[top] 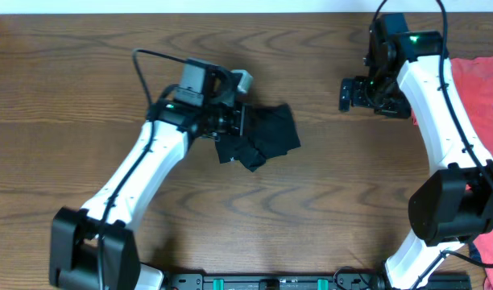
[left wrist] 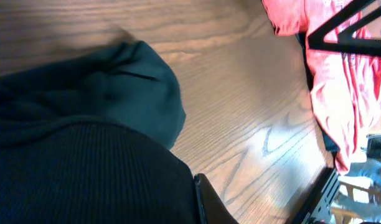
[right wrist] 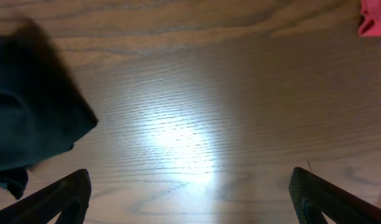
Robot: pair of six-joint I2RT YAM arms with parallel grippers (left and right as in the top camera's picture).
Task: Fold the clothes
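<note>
A dark teal, partly folded garment (top: 263, 133) lies bunched near the middle of the wooden table. My left gripper (top: 230, 121) sits at its left edge. In the left wrist view the ribbed dark cloth (left wrist: 84, 137) fills the space beside the one visible finger (left wrist: 206, 202), so the gripper appears shut on it. My right gripper (top: 345, 93) hovers over bare wood at the back right, open and empty, with its fingers wide apart (right wrist: 190, 202). The dark garment shows at the left of the right wrist view (right wrist: 28, 118).
A red garment (top: 482, 84) lies at the table's right edge, under the right arm. It also shows in the left wrist view (left wrist: 340, 74) and the right wrist view (right wrist: 374, 15). A black rail (top: 271, 280) runs along the front edge.
</note>
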